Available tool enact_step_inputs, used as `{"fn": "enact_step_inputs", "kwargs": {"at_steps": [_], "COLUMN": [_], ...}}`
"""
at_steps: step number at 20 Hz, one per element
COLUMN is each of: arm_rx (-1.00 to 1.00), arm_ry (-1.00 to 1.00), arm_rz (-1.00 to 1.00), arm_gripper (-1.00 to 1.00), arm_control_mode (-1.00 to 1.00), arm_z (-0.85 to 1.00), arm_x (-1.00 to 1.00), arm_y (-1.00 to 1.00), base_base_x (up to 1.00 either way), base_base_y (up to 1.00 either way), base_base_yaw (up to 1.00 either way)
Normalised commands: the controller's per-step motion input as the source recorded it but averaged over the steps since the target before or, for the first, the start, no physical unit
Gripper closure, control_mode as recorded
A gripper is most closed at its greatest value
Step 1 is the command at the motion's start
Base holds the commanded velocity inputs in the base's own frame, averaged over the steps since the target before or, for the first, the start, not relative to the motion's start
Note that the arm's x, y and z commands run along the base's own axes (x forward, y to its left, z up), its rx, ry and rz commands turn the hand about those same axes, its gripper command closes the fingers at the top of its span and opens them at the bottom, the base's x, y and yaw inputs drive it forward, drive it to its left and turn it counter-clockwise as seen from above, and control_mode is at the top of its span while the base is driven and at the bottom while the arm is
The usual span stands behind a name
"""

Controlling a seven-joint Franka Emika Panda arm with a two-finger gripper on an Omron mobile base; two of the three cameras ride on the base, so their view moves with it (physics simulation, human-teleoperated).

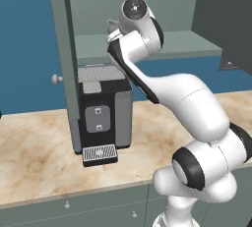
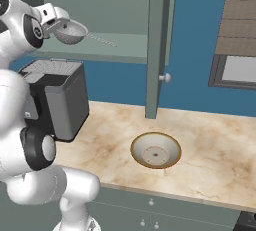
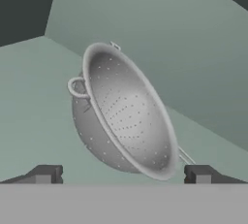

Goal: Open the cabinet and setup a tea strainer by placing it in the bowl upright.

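— Nearest the base?
— Grey-green drawer fronts (image 1: 98, 206) with tiny knobs, under the marbled desk (image 2: 210, 140).
— On the desk?
— Tan bowl (image 2: 156, 150), sitting upright near the front edge, nothing inside, well apart from everything else. Black coffee machine (image 1: 101, 110) further left in the right base view, drip grille at its foot in the left base view.
— Above that?
— Cabinet (image 1: 142, 5) with both doors swung open: one door seen edge-on with a round pale knob (image 2: 164, 78), standing behind the bowl. Shelf (image 1: 162, 44) exposed inside.
— And the tea strainer?
— Up at shelf level inside the open cabinet, tea strainer (image 3: 123, 114) tilted on its side, mouth turned toward the hand camera, small loop on one side of the rim, thin handle on the other. In the right base view, at (image 2: 70, 31), right at the end of the arm, handle pointing along the shelf.
— Jaws?
— Gripper (image 3: 123, 174) spread wide, one fingertip (image 3: 46, 173) on either side of the strainer's lower edge. Cannot tell whether touching it; not clamped on it. In the left base view, hand (image 1: 114, 32) reaching into the cabinet above the coffee machine.
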Motion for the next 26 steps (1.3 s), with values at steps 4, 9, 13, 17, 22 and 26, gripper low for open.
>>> {"fn": "enact_step_inputs", "kwargs": {"at_steps": [4, 9, 13, 17, 22, 26], "arm_rx": [0.0, 0.0, 0.0, 0.0, 0.0, 0.0], "arm_ry": [0.11, 0.07, 0.05, 0.05, 0.01, 0.0], "arm_rz": [0.05, 0.06, 0.06, 0.06, 0.06, 0.08], "arm_gripper": [-1.0, -1.0, -1.0, -1.0, -1.0, -1.0], "arm_control_mode": [-1.0, -1.0, -1.0, -1.0, -1.0, -1.0], "arm_z": [-0.07, -0.09, -0.14, -0.2, -0.15, -0.03], "arm_x": [0.02, 0.07, 0.17, 0.19, 0.23, 0.19], "arm_y": [0.16, 0.04, 0.0, 0.0, 0.0, 0.0], "base_base_x": [0.0, 0.0, 0.0, 0.0, 0.0, 0.0], "base_base_y": [0.0, 0.0, 0.0, 0.0, 0.0, 0.0], "base_base_yaw": [0.0, 0.0, 0.0, 0.0, 0.0, 0.0]}}
